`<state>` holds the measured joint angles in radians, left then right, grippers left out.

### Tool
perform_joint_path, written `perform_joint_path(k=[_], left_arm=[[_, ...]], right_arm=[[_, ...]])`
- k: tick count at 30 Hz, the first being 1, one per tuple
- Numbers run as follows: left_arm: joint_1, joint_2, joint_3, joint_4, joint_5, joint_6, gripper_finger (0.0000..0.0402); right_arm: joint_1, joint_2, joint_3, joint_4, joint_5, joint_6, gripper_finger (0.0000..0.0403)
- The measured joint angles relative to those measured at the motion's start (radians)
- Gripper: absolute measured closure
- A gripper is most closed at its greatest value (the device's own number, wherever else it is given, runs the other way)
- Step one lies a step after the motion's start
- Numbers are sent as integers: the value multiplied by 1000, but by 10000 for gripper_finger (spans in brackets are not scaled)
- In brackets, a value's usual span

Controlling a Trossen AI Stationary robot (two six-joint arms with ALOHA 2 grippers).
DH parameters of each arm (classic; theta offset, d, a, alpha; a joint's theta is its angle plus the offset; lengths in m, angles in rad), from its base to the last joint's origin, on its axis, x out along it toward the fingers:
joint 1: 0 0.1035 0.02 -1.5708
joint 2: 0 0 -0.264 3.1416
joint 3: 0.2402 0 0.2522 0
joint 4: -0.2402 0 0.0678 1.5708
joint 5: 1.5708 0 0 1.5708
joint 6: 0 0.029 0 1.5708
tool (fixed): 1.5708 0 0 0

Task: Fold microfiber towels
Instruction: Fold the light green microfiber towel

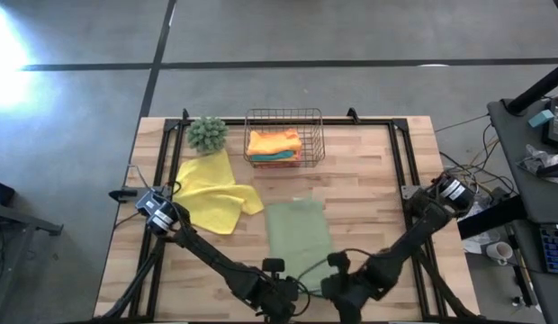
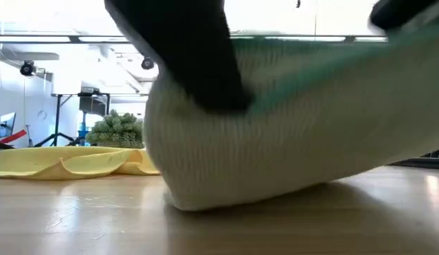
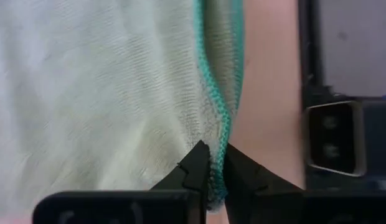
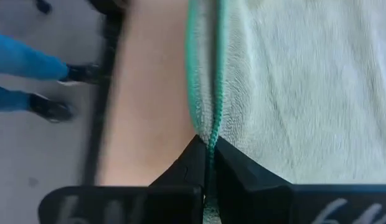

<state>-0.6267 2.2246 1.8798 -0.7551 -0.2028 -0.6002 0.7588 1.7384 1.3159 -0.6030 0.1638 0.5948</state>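
Both arms are down at the near edge of the table working the pale sage green towel (image 1: 299, 232), which lies in the middle with its near edge held up off the wood, just right of the yellow towel (image 1: 212, 191). The left gripper (image 3: 210, 169) has its fingers pinched together on the towel's teal-stitched hem, and the right gripper (image 4: 207, 149) is doing the same on its side, fingers clamped tight on that same green edging. From table height the sage towel is bunched up huge right in front of the lens, lifted a bit off the table (image 1: 369, 193), with the yellow one lying flat further back next to the spiky green ball plant (image 1: 208, 133). The copper wire basket (image 1: 284, 115) sits at the far edge with an orange towel (image 1: 274, 141) on top and a teal towel (image 1: 272, 156) peeking out under it. No brand tags, labels or readable writing on the towels, just white labels on the arms. Someone's blue-trousered legs and dark shoes (image 4: 51, 109) show on the floor beside the table.
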Motion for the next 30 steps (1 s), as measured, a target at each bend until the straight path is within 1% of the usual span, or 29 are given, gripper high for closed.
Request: perform_joint_path(k=[5,8,11,12,16,21,23,25,30], left_arm=[[-20,-26,79,-76,-8,-81,387],[-30,-35,127,-87,-6,-121,387],[-34,-40,157,-93,-7,-127,387],[-33,-46,158,-99,-18,-127,387],[-12,-51,158,-184,-92,-145,387],[52,-51,150,-313,-130,-206,387],[79,-51,139,-350,-151,-206,387],[104,-51,126,-344,-166,-206,387],[167,-51,94,-363,-169,-231,387]], right_arm=[[41,0,45,-1,1,110,394],[50,0,59,-15,0,178,394],[52,0,73,-31,5,230,394],[52,0,78,-52,30,241,394],[45,0,121,-192,130,244,394],[-6,0,144,-345,247,226,394],[-38,0,135,-362,277,210,394],[-73,-1,117,-382,291,201,394],[-143,-1,59,-382,317,167,394]])
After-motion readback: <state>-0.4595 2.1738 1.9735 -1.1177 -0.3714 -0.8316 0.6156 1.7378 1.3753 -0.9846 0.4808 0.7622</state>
